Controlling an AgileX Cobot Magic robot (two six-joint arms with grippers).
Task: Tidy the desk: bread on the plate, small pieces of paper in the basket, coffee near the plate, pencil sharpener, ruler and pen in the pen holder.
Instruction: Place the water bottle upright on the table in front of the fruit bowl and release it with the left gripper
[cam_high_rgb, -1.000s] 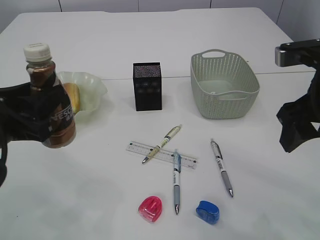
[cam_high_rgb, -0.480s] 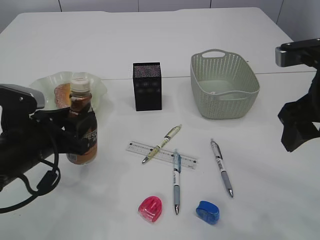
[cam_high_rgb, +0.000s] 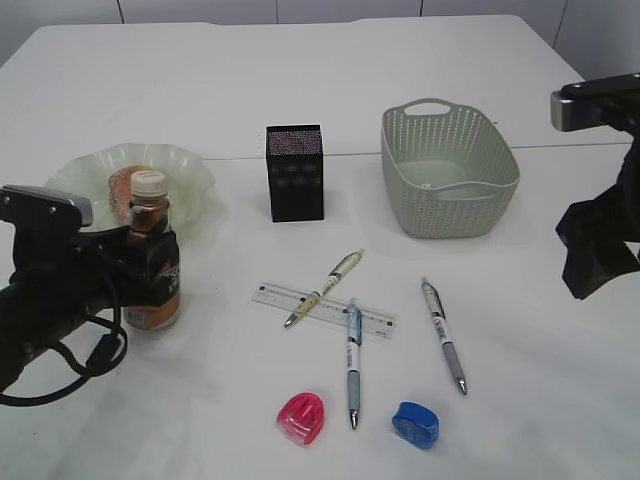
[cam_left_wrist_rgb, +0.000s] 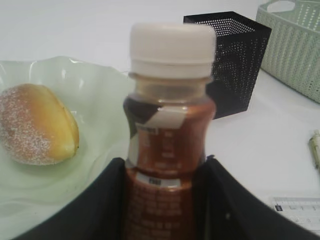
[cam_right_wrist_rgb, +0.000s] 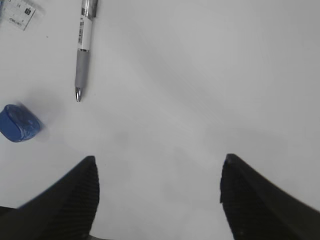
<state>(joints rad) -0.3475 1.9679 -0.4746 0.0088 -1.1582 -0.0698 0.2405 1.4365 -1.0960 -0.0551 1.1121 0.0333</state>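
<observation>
Coffee upright between left claw jaws

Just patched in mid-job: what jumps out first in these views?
The left gripper is clamped on the coffee, upright beside the plate that holds the bread. Front centre, three pens, a ruler and two sharpeners lie loose. The right gripper hangs open over bare desk.

coffee: brown bottle, white cap, upright | beside plate | bread on plate
</observation>
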